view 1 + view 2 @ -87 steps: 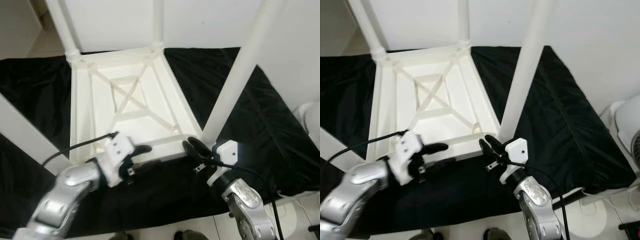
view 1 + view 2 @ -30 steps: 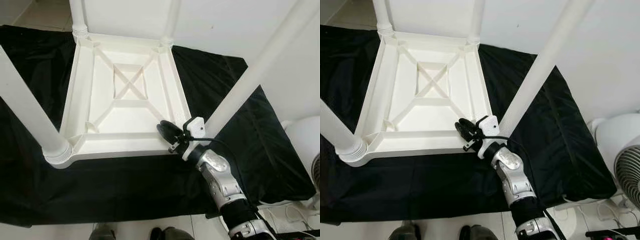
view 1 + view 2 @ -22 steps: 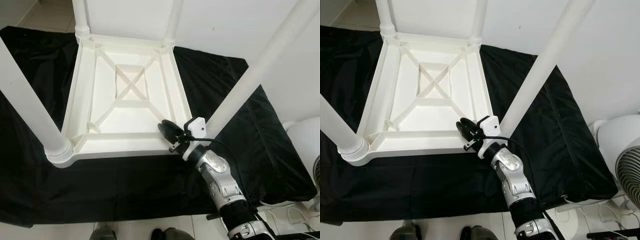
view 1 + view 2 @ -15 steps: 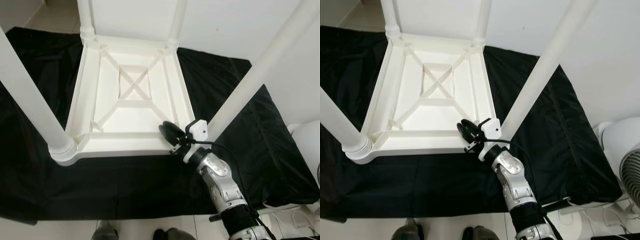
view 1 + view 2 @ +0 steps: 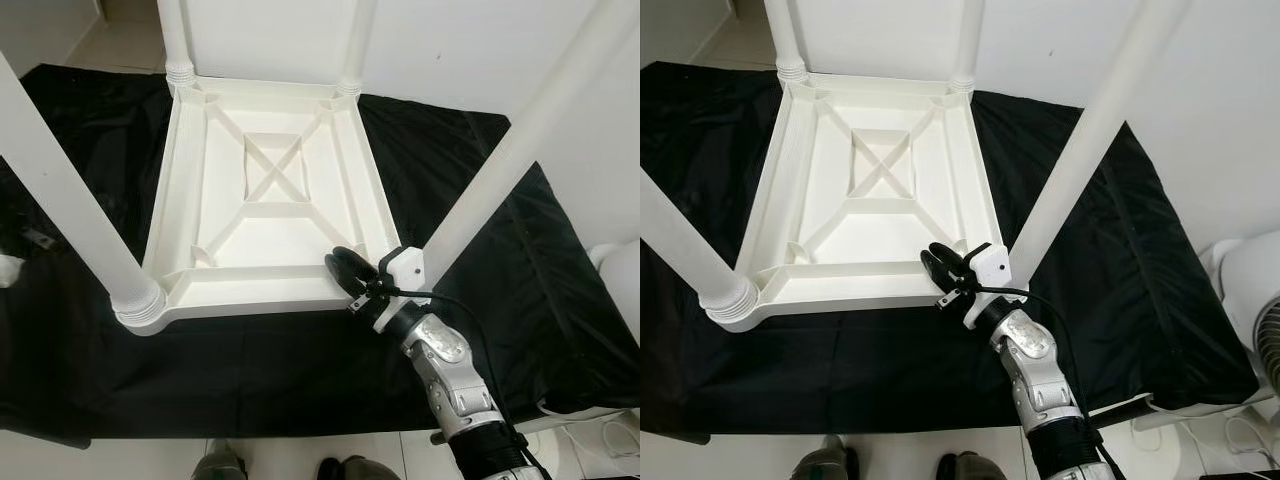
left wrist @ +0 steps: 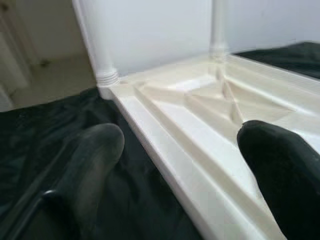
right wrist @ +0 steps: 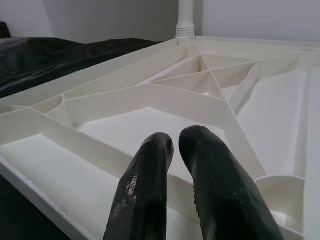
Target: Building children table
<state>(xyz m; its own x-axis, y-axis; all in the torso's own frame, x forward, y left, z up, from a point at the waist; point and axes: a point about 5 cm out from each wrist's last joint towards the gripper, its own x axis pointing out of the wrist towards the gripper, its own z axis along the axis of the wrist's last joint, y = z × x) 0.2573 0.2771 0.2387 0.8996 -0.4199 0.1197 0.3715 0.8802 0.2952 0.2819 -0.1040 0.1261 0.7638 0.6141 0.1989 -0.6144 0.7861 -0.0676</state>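
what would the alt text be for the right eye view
An upside-down white plastic children's table lies on a black cloth, its four legs pointing up. The robot's right gripper, fingers closed, rests at the table's near right corner.

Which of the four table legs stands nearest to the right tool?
The near-right leg, rising from the corner just beside the right tool. The other three legs stand at the farther corners.

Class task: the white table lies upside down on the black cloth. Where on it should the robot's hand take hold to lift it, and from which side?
Probably the near leg just above its ribbed collar, approached sideways: it stands upright, round and slim enough for two fingers. The frame rim by the right hand is thin and stands upright.
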